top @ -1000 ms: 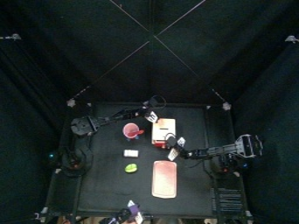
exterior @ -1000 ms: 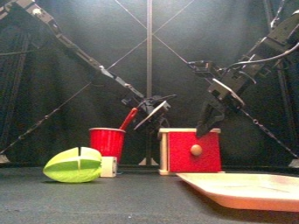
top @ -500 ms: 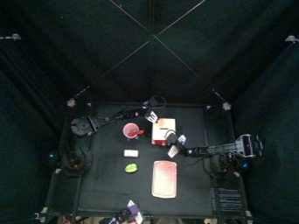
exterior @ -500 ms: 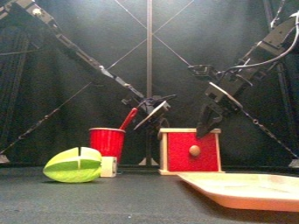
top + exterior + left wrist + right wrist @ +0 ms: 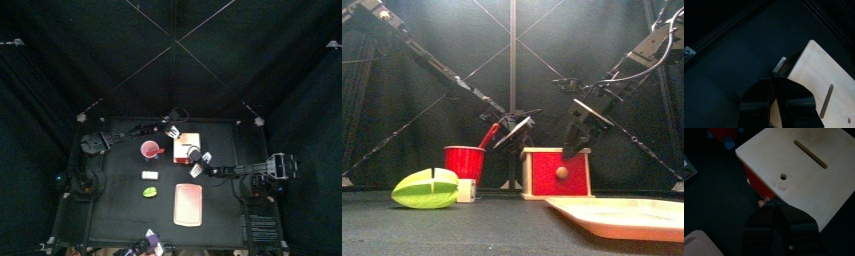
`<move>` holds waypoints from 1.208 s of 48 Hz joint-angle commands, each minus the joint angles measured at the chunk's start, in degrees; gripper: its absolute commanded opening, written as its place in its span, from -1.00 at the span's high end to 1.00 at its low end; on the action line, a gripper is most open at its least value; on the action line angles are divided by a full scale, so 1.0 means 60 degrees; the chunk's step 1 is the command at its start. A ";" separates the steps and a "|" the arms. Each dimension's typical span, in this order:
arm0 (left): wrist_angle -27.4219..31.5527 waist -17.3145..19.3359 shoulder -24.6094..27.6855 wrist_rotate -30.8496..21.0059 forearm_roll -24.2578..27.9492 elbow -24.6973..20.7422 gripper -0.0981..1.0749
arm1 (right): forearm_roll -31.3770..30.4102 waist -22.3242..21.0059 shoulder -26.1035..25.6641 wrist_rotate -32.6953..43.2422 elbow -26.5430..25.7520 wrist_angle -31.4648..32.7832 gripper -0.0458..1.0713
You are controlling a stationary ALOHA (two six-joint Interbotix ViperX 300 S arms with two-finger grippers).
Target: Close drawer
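Drawer (image 5: 559, 173): a small box with a pale top and a red front with a little knob — it sits mid-bench, just right of the cup (image 5: 464, 162).
Right claw (image 5: 577, 143): hangs over the drawer's right top edge; its jaws look nearly together, with nothing seen between them.
Left claw (image 5: 168, 131): at the drawer's back edge; I cannot tell if its jaws are apart or together.
Board (image 5: 189, 204): flat and pink, at the front of the bench (image 5: 114, 205).
Green thing (image 5: 425, 189): front left, by the cup.
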 commanded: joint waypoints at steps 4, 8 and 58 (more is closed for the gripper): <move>0.0029 -0.0117 -0.0220 0.0015 0.0000 -0.0117 0.00 | -0.0059 -0.0029 -0.0103 -0.0015 -0.0322 0.0044 0.08; 0.0029 -0.0132 -0.0220 0.0015 0.0015 -0.0132 0.00 | -0.0059 0.0073 -0.0117 -0.0015 -0.0366 0.0029 0.08; -0.1274 -0.0513 -0.1670 0.0059 0.0249 -0.0205 0.00 | -0.0073 0.1465 -0.1641 -0.0015 -0.0234 0.0088 0.08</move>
